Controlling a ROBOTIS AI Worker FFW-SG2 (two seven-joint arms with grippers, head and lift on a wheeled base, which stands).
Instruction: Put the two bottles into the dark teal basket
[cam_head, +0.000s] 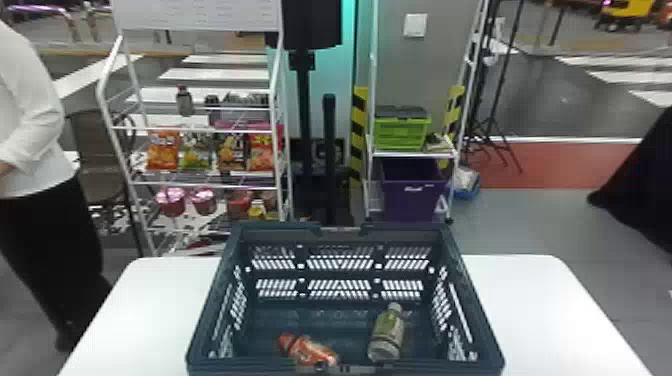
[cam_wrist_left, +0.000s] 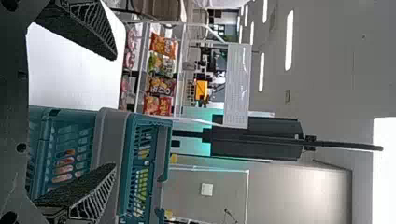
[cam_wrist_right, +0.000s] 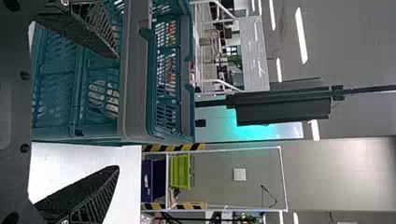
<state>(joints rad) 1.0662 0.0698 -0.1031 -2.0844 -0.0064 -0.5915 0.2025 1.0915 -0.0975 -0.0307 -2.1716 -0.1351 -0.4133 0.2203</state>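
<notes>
In the head view the dark teal basket (cam_head: 212, 305) stands on the white table. Inside it, a bottle with an orange-red label and red cap (cam_head: 312, 351) lies near the front wall, left of the middle. A greenish bottle with a pale cap (cam_head: 387, 332) lies on the basket floor to the right, its cap toward the back. In the left wrist view my left gripper (cam_wrist_left: 116, 112) is open beside the basket (cam_wrist_left: 109, 135), with nothing between its fingers. My right gripper (cam_wrist_right: 117, 112) stands open near the basket's corner (cam_wrist_right: 135, 133) in the right wrist view, also holding nothing.
The white table (cam_head: 540, 310) extends on both sides of the basket. Behind it stand a snack rack (cam_head: 200, 181) at the left and a shelf with a green crate (cam_head: 401, 132) and a purple bin (cam_head: 412, 192).
</notes>
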